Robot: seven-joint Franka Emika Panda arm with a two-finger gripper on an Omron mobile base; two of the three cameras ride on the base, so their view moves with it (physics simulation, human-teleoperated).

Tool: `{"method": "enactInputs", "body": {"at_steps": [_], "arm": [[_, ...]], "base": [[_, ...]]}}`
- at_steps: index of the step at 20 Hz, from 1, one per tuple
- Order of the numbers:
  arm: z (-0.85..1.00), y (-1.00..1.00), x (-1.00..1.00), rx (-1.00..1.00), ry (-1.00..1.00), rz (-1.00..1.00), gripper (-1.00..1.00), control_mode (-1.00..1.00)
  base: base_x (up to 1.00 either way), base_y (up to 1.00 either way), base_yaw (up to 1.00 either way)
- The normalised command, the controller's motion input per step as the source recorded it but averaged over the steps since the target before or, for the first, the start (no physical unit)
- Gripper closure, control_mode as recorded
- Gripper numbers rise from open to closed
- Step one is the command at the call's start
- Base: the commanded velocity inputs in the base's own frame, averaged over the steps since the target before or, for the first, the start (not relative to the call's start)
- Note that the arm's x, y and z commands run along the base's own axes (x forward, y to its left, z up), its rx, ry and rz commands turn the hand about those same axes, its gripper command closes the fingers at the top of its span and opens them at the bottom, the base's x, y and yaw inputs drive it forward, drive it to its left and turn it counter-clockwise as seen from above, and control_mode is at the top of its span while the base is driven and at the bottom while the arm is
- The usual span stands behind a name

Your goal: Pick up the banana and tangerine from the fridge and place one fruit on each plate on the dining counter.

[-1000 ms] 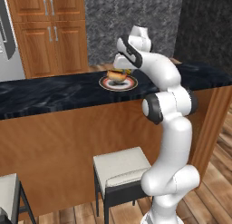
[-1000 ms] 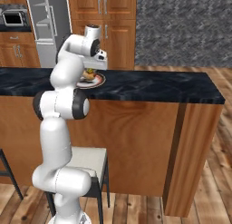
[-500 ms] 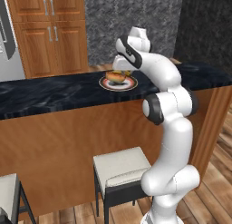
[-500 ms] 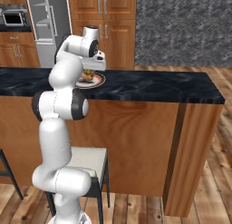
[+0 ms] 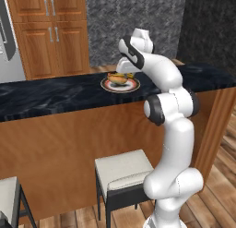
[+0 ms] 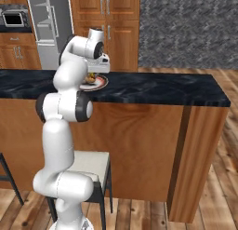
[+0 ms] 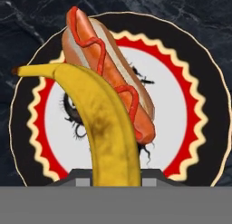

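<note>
My gripper point(image 5: 122, 69) point(image 6: 96, 71) hovers just above a plate point(image 5: 132, 87) point(image 6: 101, 83) on the dark marbled dining counter point(image 5: 46, 95) point(image 6: 162, 87). It is shut on the banana point(image 7: 108, 128), which rises yellow and brown-speckled from between the fingers, its dark tip pointing left over the plate. In the hand view the plate point(image 7: 210, 87) has a black rim, a red scalloped ring and a white middle. A hot dog point(image 7: 108, 60) point(image 5: 117, 78) with ketchup lies on it. The tangerine and the second plate are out of view.
The white-grey fridge point(image 5: 7, 42) point(image 6: 46, 29) stands beyond the counter, beside wooden cabinets point(image 5: 55, 28). A grey-cushioned stool point(image 5: 122, 169) point(image 6: 88, 161) sits under the counter's wood front by my base. Another stool point(image 5: 9, 197) is at the lower left.
</note>
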Motion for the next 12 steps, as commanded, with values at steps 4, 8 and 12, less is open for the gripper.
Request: {"method": "enactInputs", "body": {"at_steps": [4,8,12], "arm": [[0.0,0.0,0.0,0.0,0.0,0.04,1.0,-1.0],[0.0,0.0,0.0,0.0,0.0,0.0,1.0,-1.0],[0.0,0.0,0.0,0.0,0.0,0.0,-1.0,-1.0]], "base": [[0.0,0.0,0.0],[0.0,0.0,0.0],[0.0,0.0,0.0]]}}
